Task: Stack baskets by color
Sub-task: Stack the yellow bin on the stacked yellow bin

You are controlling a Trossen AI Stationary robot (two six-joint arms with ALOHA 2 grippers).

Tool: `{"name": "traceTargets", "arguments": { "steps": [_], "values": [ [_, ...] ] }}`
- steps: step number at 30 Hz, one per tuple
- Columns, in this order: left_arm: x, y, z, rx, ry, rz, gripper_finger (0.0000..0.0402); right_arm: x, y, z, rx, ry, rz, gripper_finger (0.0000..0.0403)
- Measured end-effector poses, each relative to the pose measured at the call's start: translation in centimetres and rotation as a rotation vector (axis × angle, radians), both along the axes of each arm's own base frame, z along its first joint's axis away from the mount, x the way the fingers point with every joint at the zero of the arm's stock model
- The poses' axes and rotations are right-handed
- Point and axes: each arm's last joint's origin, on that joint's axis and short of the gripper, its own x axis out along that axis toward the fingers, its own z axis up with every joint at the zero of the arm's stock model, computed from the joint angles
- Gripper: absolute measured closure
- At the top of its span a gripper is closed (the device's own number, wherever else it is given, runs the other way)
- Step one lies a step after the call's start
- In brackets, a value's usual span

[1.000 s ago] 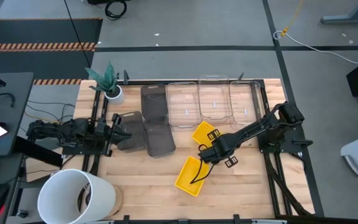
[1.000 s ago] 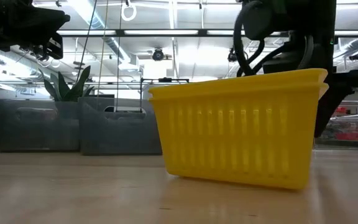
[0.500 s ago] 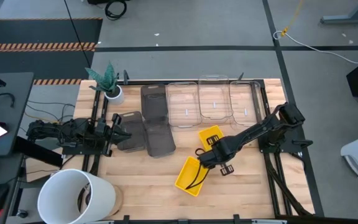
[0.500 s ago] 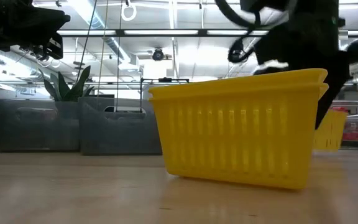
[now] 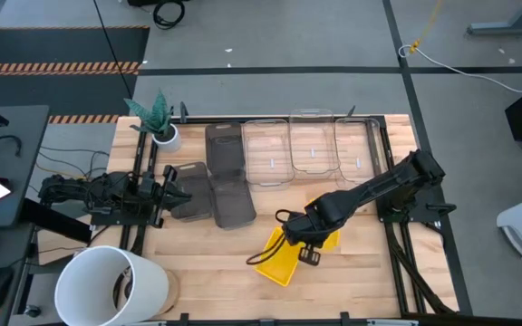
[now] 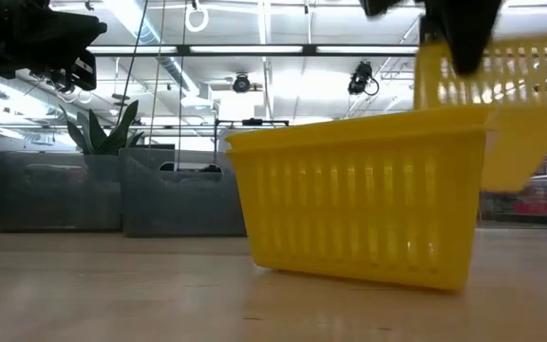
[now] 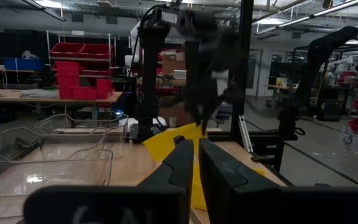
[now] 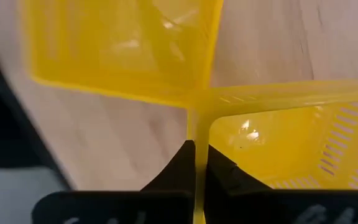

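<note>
The right end effector is pinched shut on the rim of a bright yellow shallow plastic basket, holding it in the air just above the wooden desk. Its target, a bright yellow ribbed plastic stack of baskets, rests on the desk just beside and slightly below the held one, toward the left arm's side and the desk's front edge. The stack's long axis runs diagonally across the desk. From table height the lifted basket hangs behind and above the stack's upper corner, tilted. The right arm is much nearer; the left end effector, fingers nearly together and apparently empty, waits well apart by the translucent dark grey baskets. The right arm covers most of the held basket from above, so its exact angle is hard to judge. The clear see-through baskets line the far edge.
</note>
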Motion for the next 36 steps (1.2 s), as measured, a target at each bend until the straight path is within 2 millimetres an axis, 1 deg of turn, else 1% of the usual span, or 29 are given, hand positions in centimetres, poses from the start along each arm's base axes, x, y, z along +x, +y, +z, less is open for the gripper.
{"name": "traceTargets", "arguments": {
  "steps": [8,11,14,16,21,25,30,34,36],
  "values": [
    [0.0,0.0,0.0,0.0,-0.001,0.0,0.0363,0.5,2.3,6.3,0.107,-0.178,-0.143,0.0395],
    [0.0,0.0,0.0,0.0,-0.001,0.0,0.0367,0.8,2.9,7.7,0.131,-0.252,-0.19,0.039],
    [0.0,0.0,0.0,0.0,-0.001,0.0,0.0371,1.3,3.1,8.2,0.16,-0.319,-0.227,0.039],
    [0.0,0.0,0.0,0.0,-0.001,0.0,0.0373,1.9,3.4,8.1,0.187,-0.357,-0.237,0.0393],
    [0.0,0.0,0.0,0.0,-0.001,0.0,0.037,4.2,4.4,7.6,0.265,-0.476,-0.221,0.0394],
    [0.0,0.0,0.0,0.001,0.006,0.0,0.0365,5.5,5.1,6.7,0.307,-0.505,-0.206,0.0393],
    [0.3,0.0,-0.1,0.003,0.029,-0.001,0.0372,6.5,5.4,4.4,0.294,-0.424,-0.205,0.0393],
    [0.3,0.0,-0.3,0.005,0.039,0.001,0.0376,6.8,4.9,2.6,0.241,-0.327,-0.221,0.0393],
    [0.3,0.0,-0.3,0.005,0.038,-0.001,0.0375,6.7,4.5,2.2,0.212,-0.288,-0.23,0.0393]
  ]
}}
